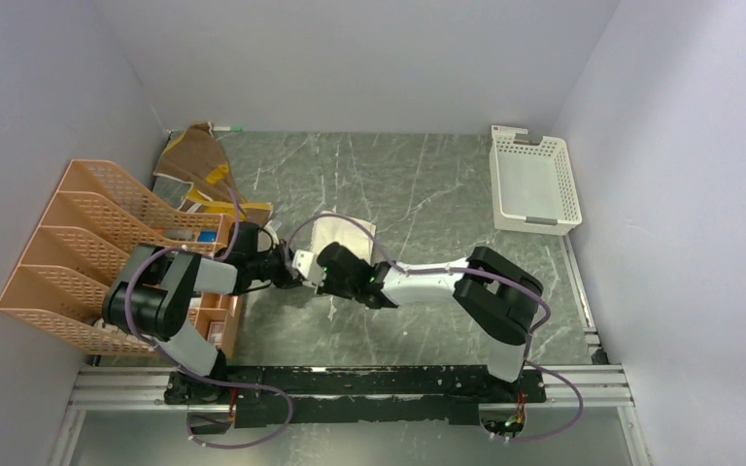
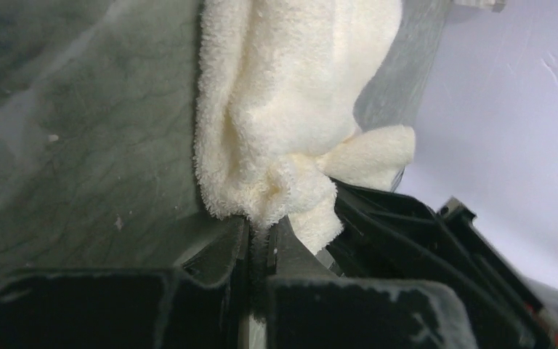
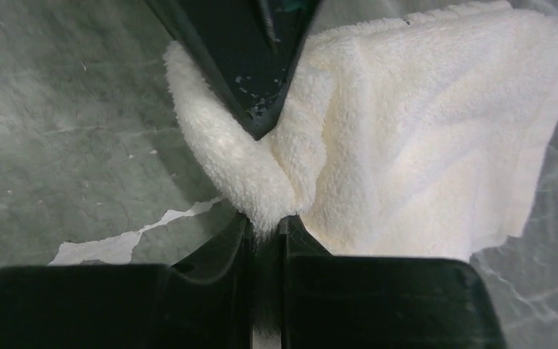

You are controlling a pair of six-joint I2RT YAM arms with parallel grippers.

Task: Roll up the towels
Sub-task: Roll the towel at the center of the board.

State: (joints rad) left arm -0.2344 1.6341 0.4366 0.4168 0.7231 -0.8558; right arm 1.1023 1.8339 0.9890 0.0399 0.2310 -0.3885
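Cloth: one cream towel (image 1: 350, 233), one brown bag (image 1: 195, 155)

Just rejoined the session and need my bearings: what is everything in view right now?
cream-white towel: one, cream-white, mid-table, pinched by both grippers
brown bag: one, brown with mustard patches, far left
mesh file rack: one, orange, left edge
slotted basket: one, white, far right
small clutter: count unclear, mixed, beside rack
table: one, grey-green marbled
left gripper: one, black, shut on towel
right gripper: one, black, shut on towel
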